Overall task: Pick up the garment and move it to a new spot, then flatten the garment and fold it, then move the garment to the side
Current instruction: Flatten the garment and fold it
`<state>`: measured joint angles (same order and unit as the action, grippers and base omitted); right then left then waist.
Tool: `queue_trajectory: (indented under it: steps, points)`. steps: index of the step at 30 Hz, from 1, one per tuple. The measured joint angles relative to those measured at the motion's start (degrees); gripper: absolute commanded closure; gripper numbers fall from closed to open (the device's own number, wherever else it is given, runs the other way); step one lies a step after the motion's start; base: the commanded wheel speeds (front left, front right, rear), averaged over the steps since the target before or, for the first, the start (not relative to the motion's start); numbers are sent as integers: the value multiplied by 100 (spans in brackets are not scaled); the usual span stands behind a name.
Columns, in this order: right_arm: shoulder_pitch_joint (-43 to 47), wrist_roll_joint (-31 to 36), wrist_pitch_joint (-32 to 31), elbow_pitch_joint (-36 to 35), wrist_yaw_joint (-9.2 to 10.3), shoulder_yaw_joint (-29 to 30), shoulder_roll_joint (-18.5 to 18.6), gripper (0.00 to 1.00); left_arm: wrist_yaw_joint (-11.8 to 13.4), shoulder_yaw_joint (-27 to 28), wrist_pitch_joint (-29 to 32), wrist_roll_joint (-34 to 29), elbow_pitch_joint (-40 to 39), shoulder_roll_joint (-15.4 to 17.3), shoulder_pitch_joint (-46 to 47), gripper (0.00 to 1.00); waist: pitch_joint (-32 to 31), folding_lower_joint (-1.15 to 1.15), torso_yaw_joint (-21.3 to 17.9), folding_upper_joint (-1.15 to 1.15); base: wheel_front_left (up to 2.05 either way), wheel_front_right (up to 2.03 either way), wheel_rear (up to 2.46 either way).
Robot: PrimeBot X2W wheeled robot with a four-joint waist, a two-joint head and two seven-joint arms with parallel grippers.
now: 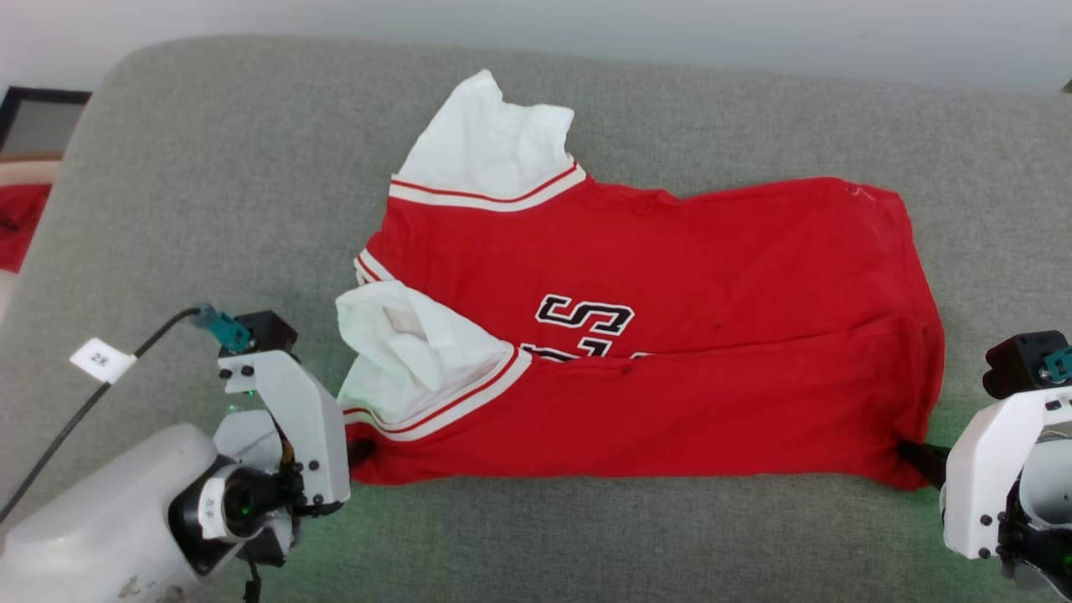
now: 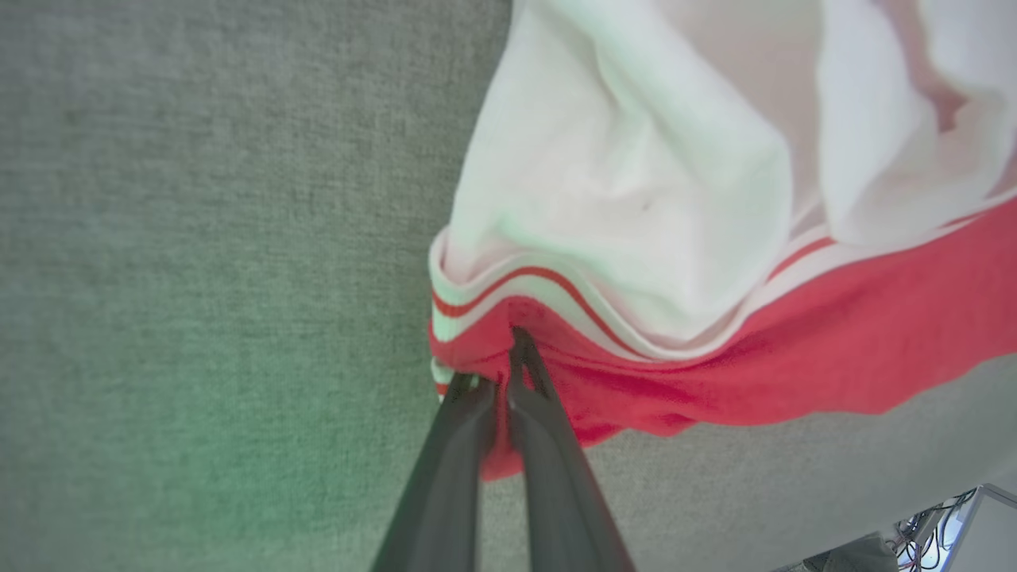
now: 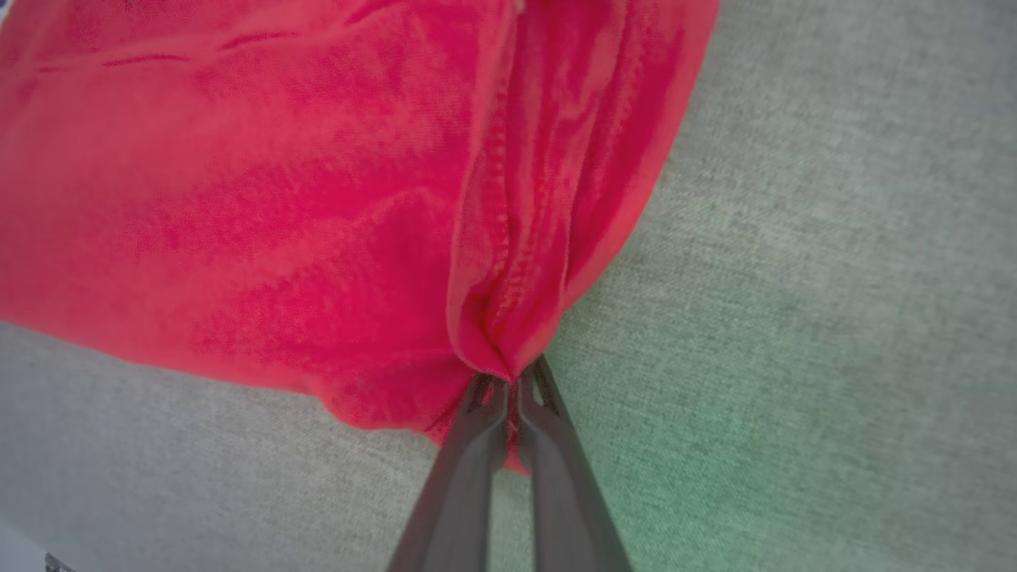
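The garment [image 1: 670,335], a red jersey with white sleeves and striped trim, lies spread sideways on the grey cushion [image 1: 209,167], its near part folded over. My left gripper [image 1: 362,452] is shut on the garment's near left corner, below a bunched white sleeve [image 1: 402,352]. In the left wrist view the fingers pinch red cloth [image 2: 556,381] just under the striped trim, gripper [image 2: 502,373]. My right gripper [image 1: 913,456] is shut on the near right corner. In the right wrist view the red hem [image 3: 508,302] gathers into the closed fingertips of the gripper [image 3: 508,380].
The grey cushion's rounded left edge [image 1: 50,218] drops off beside a red cloth [image 1: 18,222] lying lower at the far left. A black cable [image 1: 92,402] with a white tag runs to my left wrist. Bare cushion lies in front of the garment and to both sides.
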<state>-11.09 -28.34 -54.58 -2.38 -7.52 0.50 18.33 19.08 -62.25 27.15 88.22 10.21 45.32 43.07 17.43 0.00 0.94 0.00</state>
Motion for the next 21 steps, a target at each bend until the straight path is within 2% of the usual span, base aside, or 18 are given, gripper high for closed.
queue_trajectory:
  steps: [10, 21]
  points:
    - [274, -188, -250, -275, 0, 94, 130, 100, 70, -37, 40, 7, -318, 169, -118, 100, -332, 0, 2, 0, 0, 0, 0]
    - [877, -283, -586, -738, 0, 242, 174, 100, 454, -160, 163, 27, -1031, 464, -386, 100, -689, 0, 31, 0, 0, 0, 0]
